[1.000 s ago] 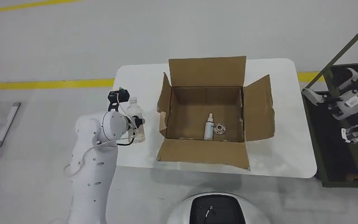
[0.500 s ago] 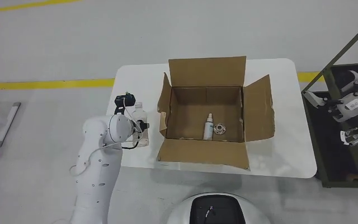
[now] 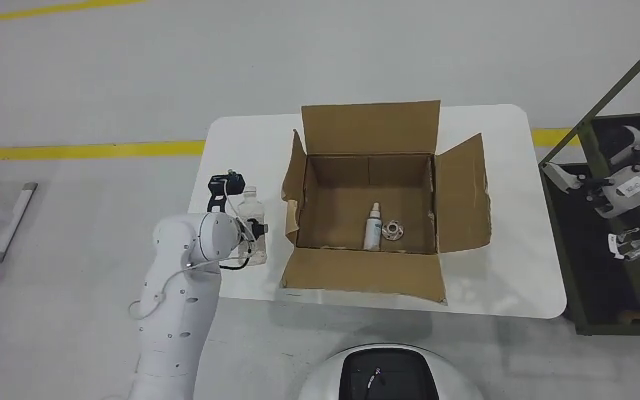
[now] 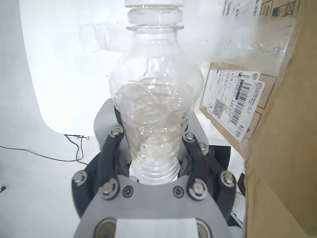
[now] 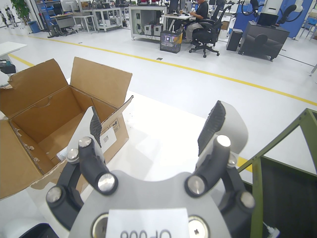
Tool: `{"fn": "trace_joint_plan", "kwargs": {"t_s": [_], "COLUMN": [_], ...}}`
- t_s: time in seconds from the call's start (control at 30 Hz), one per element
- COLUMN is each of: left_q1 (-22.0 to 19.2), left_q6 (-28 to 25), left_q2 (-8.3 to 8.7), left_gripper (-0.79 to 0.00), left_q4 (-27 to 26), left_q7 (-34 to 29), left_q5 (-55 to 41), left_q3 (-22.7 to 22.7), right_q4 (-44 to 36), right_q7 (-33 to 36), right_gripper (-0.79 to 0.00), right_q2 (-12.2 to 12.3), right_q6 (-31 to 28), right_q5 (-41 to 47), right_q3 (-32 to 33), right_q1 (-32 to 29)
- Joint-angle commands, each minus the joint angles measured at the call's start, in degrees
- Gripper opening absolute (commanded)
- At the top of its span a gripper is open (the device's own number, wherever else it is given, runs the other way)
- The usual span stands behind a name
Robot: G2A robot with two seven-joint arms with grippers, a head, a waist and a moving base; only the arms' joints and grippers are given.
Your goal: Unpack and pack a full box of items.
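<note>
An open cardboard box (image 3: pixel 370 125) stands in the middle of the white table (image 3: pixel 500 150). On its floor lie a small white spray bottle (image 3: pixel 373 226) and a small ring-shaped item (image 3: pixel 395 231). My left gripper (image 4: pixel 153 134) is shut on the lower body of a clear plastic bottle (image 4: pixel 153 95) with a white cap. The bottle (image 3: pixel 250 214) is held just to the left of the box's outer wall (image 4: pixel 272 105). My right gripper (image 5: pixel 156 117) is open and holds nothing. It hangs past the right side of the box (image 5: pixel 37 115), beyond the table's edge.
A green metal rack (image 5: pixel 284 149) stands close to the right gripper, off the table's right end (image 3: pixel 590 240). The box's flaps stick out on all sides. Bare table lies left of and behind the bottle.
My left arm has carried the bottle a little to the right, closer to the box's left wall. The items in the box have not moved.
</note>
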Motion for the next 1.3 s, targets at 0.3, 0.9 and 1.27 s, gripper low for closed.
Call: {"fn": "trace_joint_plan", "kwargs": {"t_s": [0.3,0.9,1.27], "left_q1": [2.9,5.0,5.7], "left_q6": [-6.9,-9.6,-9.8], "left_q2": [0.84,0.89,0.52], "left_gripper": [-0.785,-0.785,-0.785], "left_q4": [-1.3,-0.4,6.1], "left_q7": [-0.6,1.6,2.0], "left_q5": [7.5,9.3,10.0], "left_q3": [1.1,2.8,4.8], "right_q4": [0.0,0.0,0.0], "right_q7": [0.0,0.0,0.0], "right_gripper": [0.0,0.0,0.0], "right_q2": [0.0,0.0,0.0], "right_q6": [0.0,0.0,0.0], "right_q5": [0.0,0.0,0.0], "right_q3": [0.0,0.0,0.0], "right_q1": [0.0,0.0,0.0]}}
